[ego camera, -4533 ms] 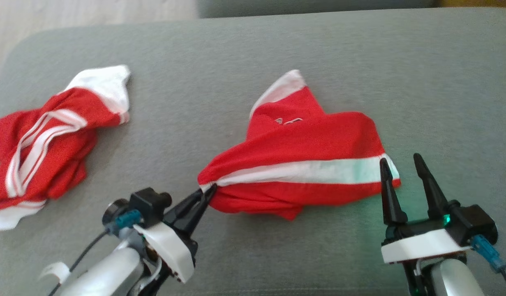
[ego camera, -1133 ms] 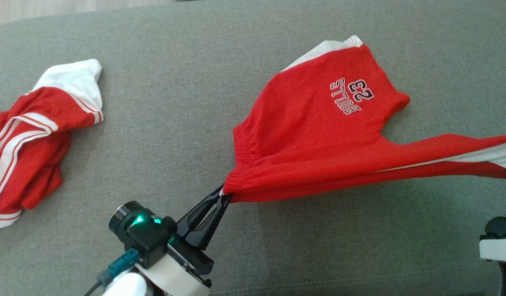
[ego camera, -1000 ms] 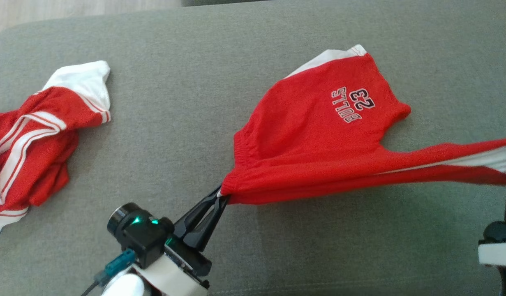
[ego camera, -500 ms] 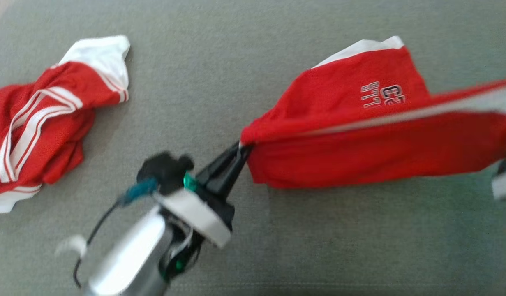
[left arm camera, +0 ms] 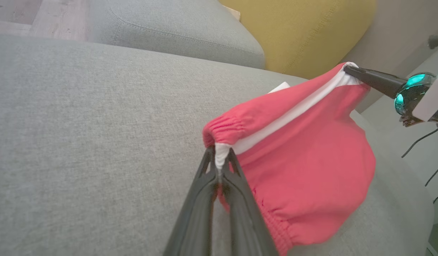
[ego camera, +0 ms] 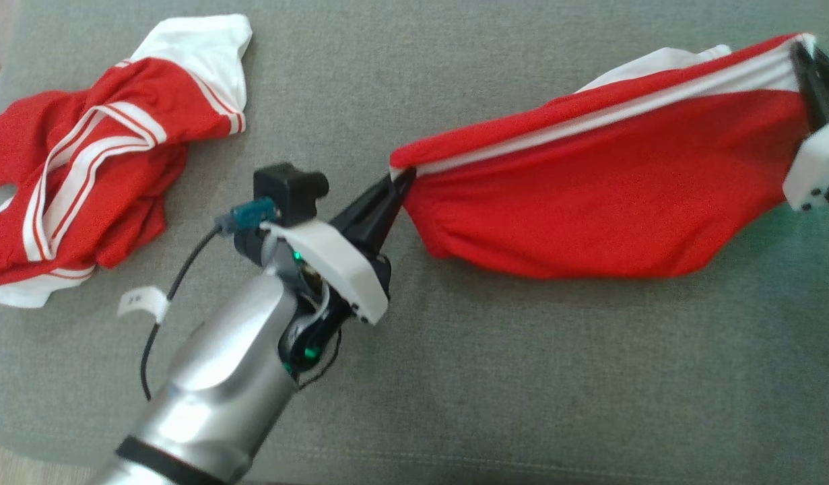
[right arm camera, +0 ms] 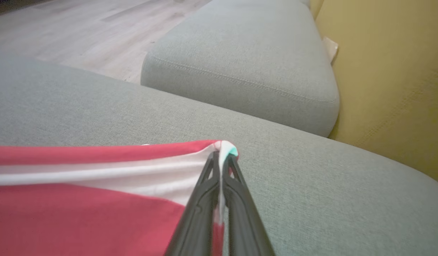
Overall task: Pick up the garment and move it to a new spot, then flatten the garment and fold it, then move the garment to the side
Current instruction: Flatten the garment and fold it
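Note:
The garment is a pair of red shorts with a white side stripe, stretched between both grippers over the grey cushion. My left gripper is shut on the elastic waistband end, seen up close in the left wrist view with the garment sagging to its right. My right gripper is shut on the striped hem end at the upper right; in the right wrist view the right gripper pinches the white stripe of the garment.
A second red and white garment lies crumpled at the left of the grey cushion. Behind are another grey cushion, a yellow backrest and wooden floor.
Both grippers have stretched the garment; the printed leg is now hidden behind the red panel. The head camera has shifted too.

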Tool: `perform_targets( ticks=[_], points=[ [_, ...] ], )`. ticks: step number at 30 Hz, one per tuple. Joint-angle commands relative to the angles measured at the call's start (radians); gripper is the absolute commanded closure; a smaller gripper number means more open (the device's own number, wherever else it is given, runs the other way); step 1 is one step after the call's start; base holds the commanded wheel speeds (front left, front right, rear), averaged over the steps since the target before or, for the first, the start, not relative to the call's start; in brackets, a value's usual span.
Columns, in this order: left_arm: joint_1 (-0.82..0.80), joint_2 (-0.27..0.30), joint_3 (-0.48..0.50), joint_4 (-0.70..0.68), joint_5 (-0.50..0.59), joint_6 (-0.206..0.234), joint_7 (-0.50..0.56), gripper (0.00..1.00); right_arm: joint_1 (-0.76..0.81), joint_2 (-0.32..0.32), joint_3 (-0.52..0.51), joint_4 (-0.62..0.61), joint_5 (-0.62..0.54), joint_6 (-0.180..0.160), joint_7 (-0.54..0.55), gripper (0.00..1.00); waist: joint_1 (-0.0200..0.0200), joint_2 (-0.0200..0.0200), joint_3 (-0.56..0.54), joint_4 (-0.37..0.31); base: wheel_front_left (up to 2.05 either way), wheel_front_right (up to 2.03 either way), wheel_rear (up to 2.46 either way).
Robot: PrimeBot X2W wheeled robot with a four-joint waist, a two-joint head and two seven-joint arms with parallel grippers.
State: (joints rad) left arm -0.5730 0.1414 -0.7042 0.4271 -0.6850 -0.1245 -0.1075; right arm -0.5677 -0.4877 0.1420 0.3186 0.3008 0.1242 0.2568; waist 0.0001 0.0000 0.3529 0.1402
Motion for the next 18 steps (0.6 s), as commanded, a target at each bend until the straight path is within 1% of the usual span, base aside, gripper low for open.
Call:
perform_targets(
  ticks=[1,4,6,7,8,9,10,11,12,15,16,18],
  points=[
    [-0.063,0.015,0.022,-0.005,-0.009,-0.006,-0.014,1.00,-0.044,-0.039,0.037,0.008,0.010,0.007,0.001,1.00,-0.0001,0.0000,0.013,0.008,0.00,0.00,0.00],
    [-0.098,0.012,0.003,0.035,-0.020,-0.006,-0.034,1.00,-0.107,-0.047,0.092,0.080,0.027,0.007,-0.023,1.00,-0.0001,0.0000,0.027,0.013,0.00,0.00,0.00],
    [-0.118,0.012,-0.008,0.059,-0.023,-0.006,-0.051,1.00,-0.138,-0.036,0.119,0.121,0.072,0.007,-0.045,0.85,-0.0001,0.0000,0.034,0.013,0.00,0.00,0.00],
    [-0.126,0.013,-0.018,0.067,-0.026,-0.006,-0.056,1.00,-0.152,-0.031,0.131,0.138,0.092,0.007,-0.056,0.75,-0.0001,0.0000,0.037,0.012,0.00,0.00,0.00],
    [-0.132,0.014,-0.029,0.074,-0.030,-0.006,-0.061,0.96,-0.164,-0.030,0.145,0.151,0.106,0.007,-0.071,0.65,-0.0001,0.0000,0.039,0.011,0.00,0.00,0.00],
    [-0.138,0.017,-0.038,0.080,-0.035,-0.006,-0.066,0.74,-0.175,-0.030,0.156,0.165,0.117,0.007,-0.086,0.11,-0.0001,0.0000,0.041,0.010,0.00,0.00,0.00],
    [-0.143,0.019,-0.048,0.086,-0.039,-0.006,-0.070,0.69,-0.184,-0.030,0.167,0.176,0.129,0.007,-0.100,0.00,-0.0001,0.0000,0.043,0.007,0.00,0.00,0.00],
    [-0.147,0.021,-0.056,0.092,-0.045,-0.006,-0.075,0.51,-0.191,-0.029,0.174,0.187,0.141,0.007,-0.117,0.00,-0.0001,0.0000,0.044,0.005,0.00,0.00,0.00],
    [-0.150,0.023,-0.062,0.096,-0.049,-0.006,-0.081,0.00,-0.195,-0.027,0.178,0.196,0.152,0.007,-0.135,0.00,-0.0001,0.0000,0.044,0.003,0.00,0.00,0.00],
    [-0.149,0.032,-0.063,0.111,-0.036,-0.003,-0.121,0.00,-0.177,-0.029,0.183,0.208,0.206,0.007,-0.178,0.00,-0.0001,0.0000,0.034,-0.004,0.00,0.00,0.00],
    [-0.143,0.034,-0.059,0.110,-0.028,0.003,-0.130,0.00,-0.164,-0.030,0.181,0.207,0.226,0.007,-0.180,0.00,-0.0001,0.0000,0.029,-0.006,0.00,0.00,0.00],
    [-0.125,0.042,-0.043,0.097,-0.004,0.031,-0.144,0.00,-0.132,-0.038,0.178,0.206,0.251,0.007,-0.175,0.00,-0.0001,0.0000,0.018,-0.013,0.00,0.00,0.00]
  ],
)
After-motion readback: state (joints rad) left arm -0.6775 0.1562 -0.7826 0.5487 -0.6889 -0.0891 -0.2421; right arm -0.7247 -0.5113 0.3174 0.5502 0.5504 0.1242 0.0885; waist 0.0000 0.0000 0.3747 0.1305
